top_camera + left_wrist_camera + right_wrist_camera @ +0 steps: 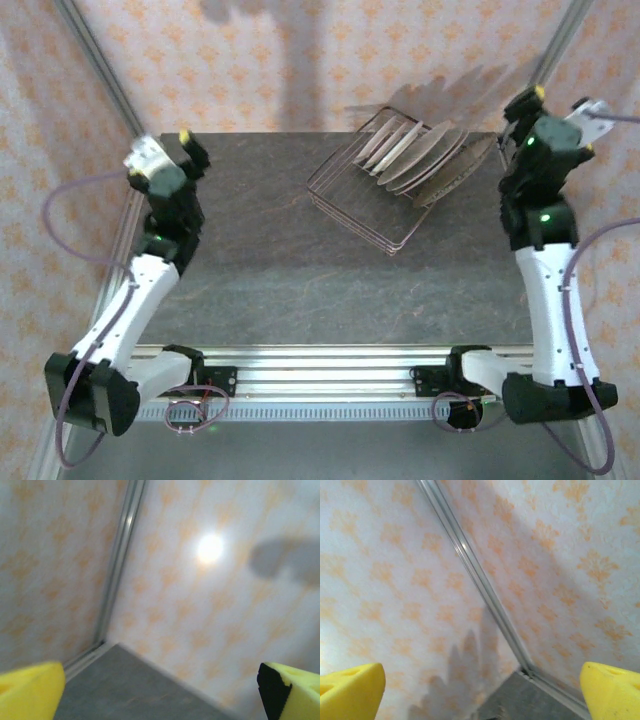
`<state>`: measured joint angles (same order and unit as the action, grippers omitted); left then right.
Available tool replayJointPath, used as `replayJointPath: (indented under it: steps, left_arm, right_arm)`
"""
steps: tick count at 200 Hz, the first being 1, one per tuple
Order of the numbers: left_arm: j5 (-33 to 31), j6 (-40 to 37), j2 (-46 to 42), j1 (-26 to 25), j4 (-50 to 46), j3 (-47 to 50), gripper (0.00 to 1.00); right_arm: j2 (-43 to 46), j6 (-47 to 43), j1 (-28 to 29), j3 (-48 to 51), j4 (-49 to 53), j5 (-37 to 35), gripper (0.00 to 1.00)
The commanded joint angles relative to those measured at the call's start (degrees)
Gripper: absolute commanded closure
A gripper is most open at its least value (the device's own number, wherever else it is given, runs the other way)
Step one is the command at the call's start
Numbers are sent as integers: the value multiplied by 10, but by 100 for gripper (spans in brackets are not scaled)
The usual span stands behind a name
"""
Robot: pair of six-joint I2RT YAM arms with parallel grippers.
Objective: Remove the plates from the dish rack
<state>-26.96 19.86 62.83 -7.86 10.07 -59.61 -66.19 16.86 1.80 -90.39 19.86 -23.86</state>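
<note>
Standing on edge in the dish rack (365,215), the plates (415,155) lean together in a fanned row. There seem to be five or so, though the top view is too dim and small to count them surely or to read their patterns. The rack sits on the far right part of the dark desk (260,270), turned at an angle to its edges.

The left fingers (184,134) hang over the far left corner of the desk, well apart from the rack. In the left wrist view their yellow pads (30,692) are spread wide with nothing between them, and they face the patterned wallpaper (200,620) and a metal corner strip (117,565).

The right fingers (540,93) are raised near the far right corner, just beside the rack's right end and not touching it. Their pads (612,692) likewise stand released and empty, pointing at the corner strip (470,560) of the wall.
</note>
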Motion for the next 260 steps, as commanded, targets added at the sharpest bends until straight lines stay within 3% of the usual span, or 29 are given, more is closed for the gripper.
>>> replayJointPath:
  steps: [1, 13, 22, 53, 84, 129, 179, 260]
  left_arm:
    - [171, 279, -4, 69, -217, -44, 1]
    - [208, 338, 3, 76, -217, -56, 1]
    - [206, 354, 19, 64, -288, -98, 1]
    - [164, 309, 63, -26, -473, -212, 1]
    - [195, 274, 87, -89, -580, -259, 1]
    - [197, 205, 91, -176, -656, -298, 1]
    - [304, 180, 48, -201, -590, -235, 1]
    - [343, 148, 18, -237, -545, -194, 1]
  right_arm:
    - [-38, 142, -13, -57, 269, 99, 1]
    - [-36, 190, -13, -83, 299, 98, 1]
    - [-42, 221, -13, -114, 338, 90, 1]
    - [-121, 259, 15, -284, 540, 96, 1]
    - [-210, 268, 60, -440, 699, 117, 1]
    - [-220, 265, 107, -440, 697, 133, 1]
    - [-216, 250, 122, -393, 664, 137, 5]
    - [-261, 188, 126, -358, 621, 125, 9]
